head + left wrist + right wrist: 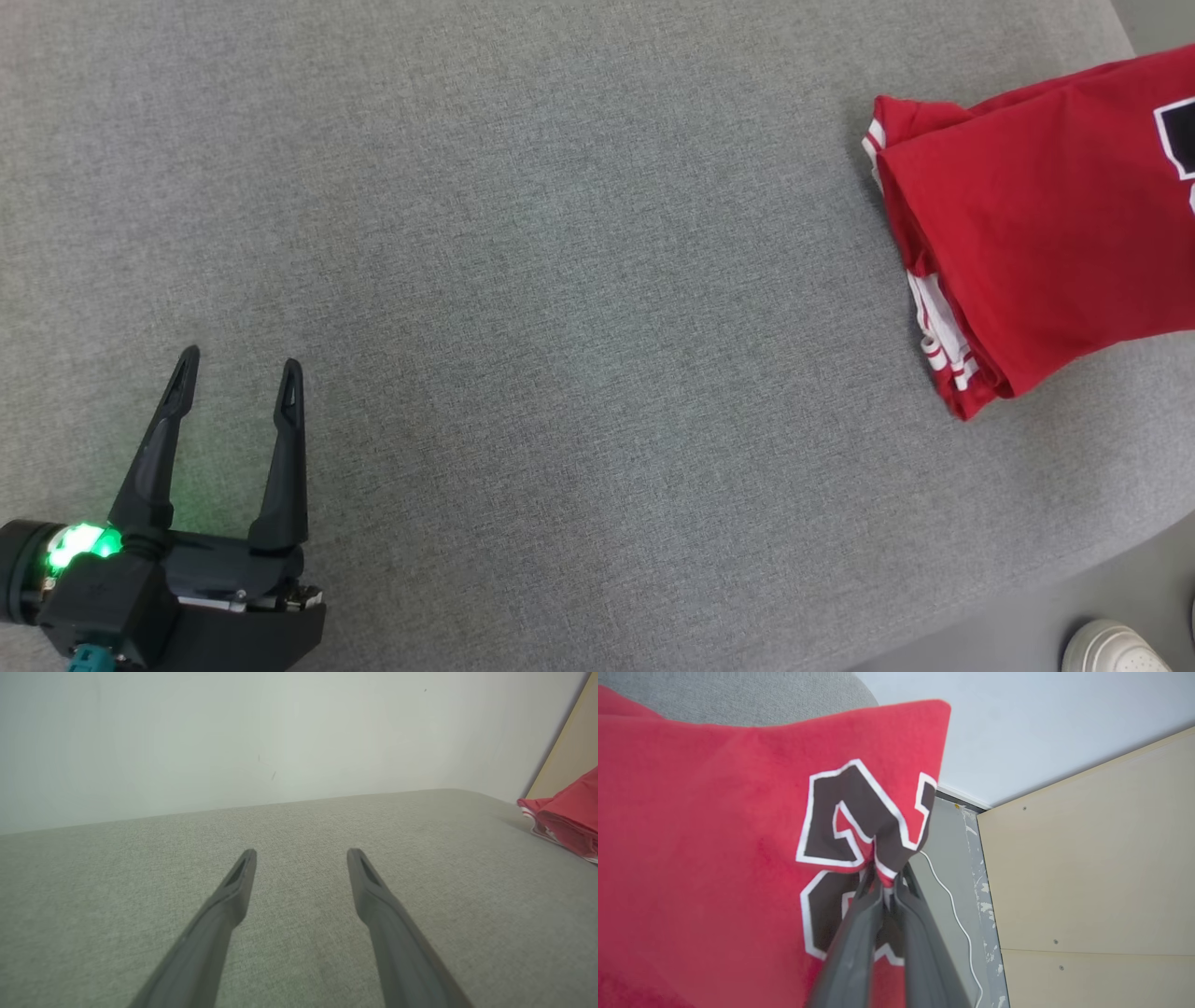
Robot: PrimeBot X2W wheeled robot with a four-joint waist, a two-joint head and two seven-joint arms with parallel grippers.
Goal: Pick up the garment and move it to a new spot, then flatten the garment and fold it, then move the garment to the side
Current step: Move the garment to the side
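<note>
The right end effector (888,878) is closed narrowly on the garment (700,826). A pinch of red cloth, taken at the black, white-edged lettering (859,812), is clamped between its two dark fingers (859,933). At that pinch the cloth is drawn into a small pucker, and the rest of the garment is spread away from it.

In the head view the garment is seen folded, with white-striped trim (938,341) stacked along one edge. It lies on the grey fabric-covered worktop (560,280), and part of it is cut off by the picture's border.

Just beyond the garment, past the worktop's end, a thin white cable (952,905) is seen on the floor (945,840). A pale wooden panel (1087,858) and a light wall (1041,723) are seen behind it.

The left end effector (241,362) is placed well apart from the garment, on its left side. Its fingers are spread wide, and bare grey worktop is seen between them. Whether the tips touch the fabric cannot be told.

The toe of a white shoe (1111,649) is seen below the worktop's near edge, on the near side of the garment.
</note>
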